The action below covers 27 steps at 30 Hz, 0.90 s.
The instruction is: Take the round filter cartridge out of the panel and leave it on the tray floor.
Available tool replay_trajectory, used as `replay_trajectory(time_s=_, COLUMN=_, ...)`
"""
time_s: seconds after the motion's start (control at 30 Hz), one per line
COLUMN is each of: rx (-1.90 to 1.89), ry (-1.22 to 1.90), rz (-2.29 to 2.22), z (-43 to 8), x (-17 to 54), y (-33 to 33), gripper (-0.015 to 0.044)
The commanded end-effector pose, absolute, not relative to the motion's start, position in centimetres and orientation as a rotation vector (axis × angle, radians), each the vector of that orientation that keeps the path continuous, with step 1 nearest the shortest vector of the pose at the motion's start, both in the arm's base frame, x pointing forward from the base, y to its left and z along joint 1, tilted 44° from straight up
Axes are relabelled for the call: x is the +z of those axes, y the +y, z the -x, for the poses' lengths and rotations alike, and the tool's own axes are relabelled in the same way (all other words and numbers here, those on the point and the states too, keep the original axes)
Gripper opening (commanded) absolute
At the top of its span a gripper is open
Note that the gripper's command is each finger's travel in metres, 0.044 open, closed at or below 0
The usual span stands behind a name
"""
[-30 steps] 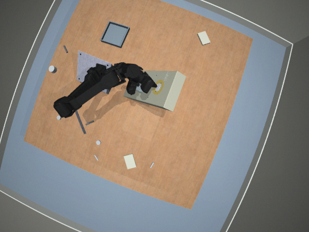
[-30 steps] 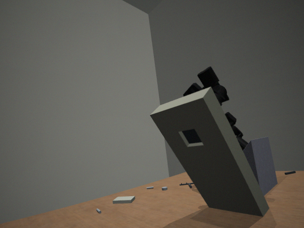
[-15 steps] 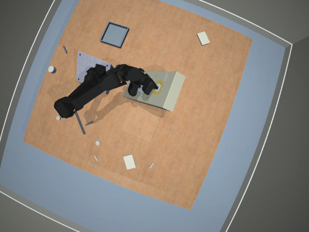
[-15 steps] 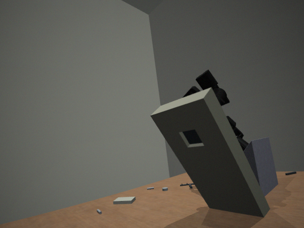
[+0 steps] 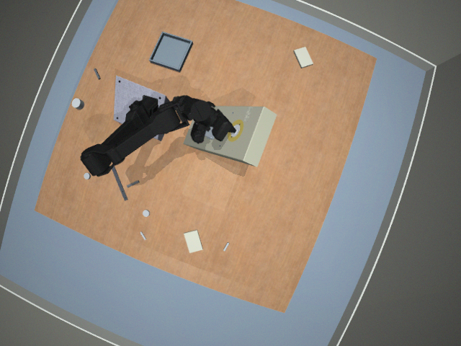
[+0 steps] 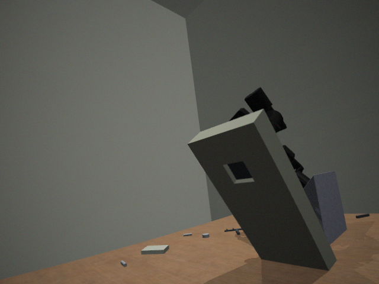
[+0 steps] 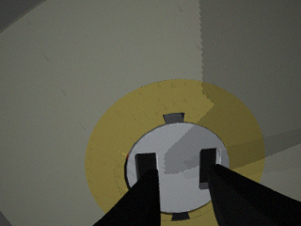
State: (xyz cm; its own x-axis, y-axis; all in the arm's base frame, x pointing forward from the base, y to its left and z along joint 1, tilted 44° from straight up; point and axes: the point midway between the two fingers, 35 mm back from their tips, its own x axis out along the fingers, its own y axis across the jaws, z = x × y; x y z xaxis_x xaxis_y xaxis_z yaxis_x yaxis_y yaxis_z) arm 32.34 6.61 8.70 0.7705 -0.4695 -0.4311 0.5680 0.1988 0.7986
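Note:
The round pale cartridge (image 5: 237, 128) (image 7: 181, 141) sits in the sloping service panel (image 5: 238, 151) (image 6: 269, 213) (image 7: 118, 52), inside a yellow ring (image 7: 105, 137). It has two dark slots, upright in the wrist view, and a notch shows in the ring above and below it. My gripper (image 5: 233, 130) (image 7: 183, 177) is partly open, with nothing between its fingers. The fingertips overlap the lower parts of the two slots in the wrist view; whether they are inside the slots or just in front cannot be told. The blue-grey tray (image 5: 171, 52) holds nothing.
A lilac block (image 5: 126, 89) (image 6: 330, 202) stands behind the panel, partly under my arm. Cream blocks (image 5: 303, 57) (image 5: 193, 241) and a grey cylinder (image 5: 77, 103) stand farther off. A dark bar (image 5: 119, 184) lies near the arm's elbow.

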Motion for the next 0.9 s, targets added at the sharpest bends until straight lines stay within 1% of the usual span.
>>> replay_trajectory(time_s=0.0, rx=-0.726, ry=0.106, rz=-1.16, z=-32.42, x=8.72, y=6.71, gripper=0.0103)
replay_trajectory(time_s=0.87, rx=-0.725, ry=0.105, rz=-1.16, z=-32.69, x=8.66, y=6.57, gripper=0.0103)
